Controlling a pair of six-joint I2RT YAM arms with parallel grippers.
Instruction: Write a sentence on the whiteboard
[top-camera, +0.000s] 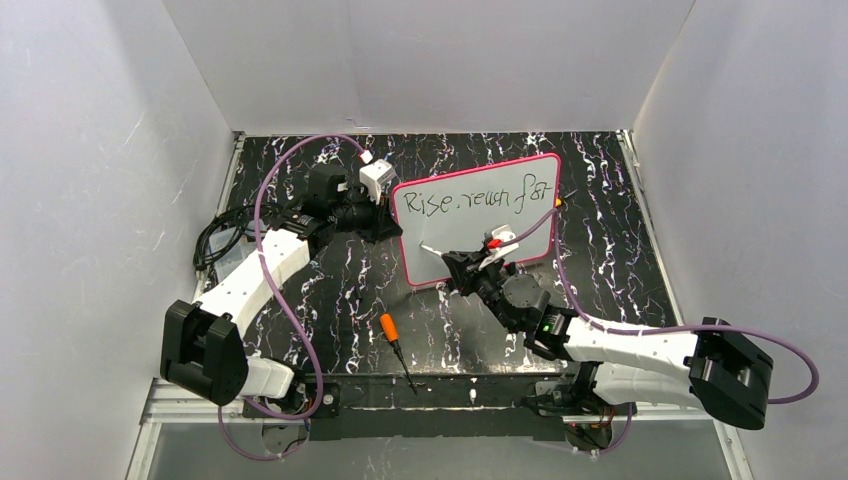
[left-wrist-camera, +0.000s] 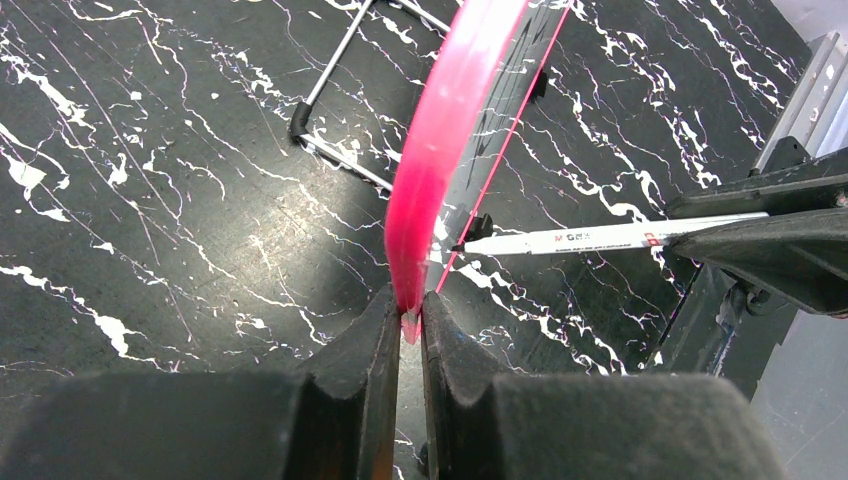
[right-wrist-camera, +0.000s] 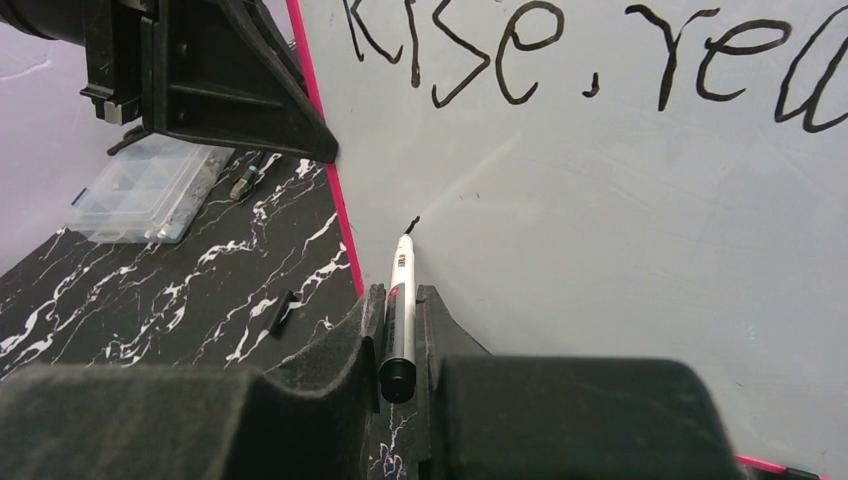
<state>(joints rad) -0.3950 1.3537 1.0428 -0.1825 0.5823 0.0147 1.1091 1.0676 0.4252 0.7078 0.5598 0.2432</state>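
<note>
Marbled table (top-camera: 330, 290); sentence (top-camera: 465, 197) on whiteboard (top-camera: 455, 235): "Rise, reach for"; left claw (left-wrist-camera: 408, 315) clamps frame (left-wrist-camera: 440, 130), right claw (right-wrist-camera: 398, 305) marker (right-wrist-camera: 403, 262).

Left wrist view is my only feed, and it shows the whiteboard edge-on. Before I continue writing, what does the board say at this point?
Observer: The sentence reads roughly "Rise, reach for", in one line across the top of the whiteboard.
Operator: Where is the pen tip on the face?
Observer: The marker, clamped in the right tool, has its tip at a short black mark low on the left, beside the pink frame.
Operator: Anything loose nearby?
Observer: An orange-handled screwdriver lies flat in front of the whiteboard, apart from it.
</note>
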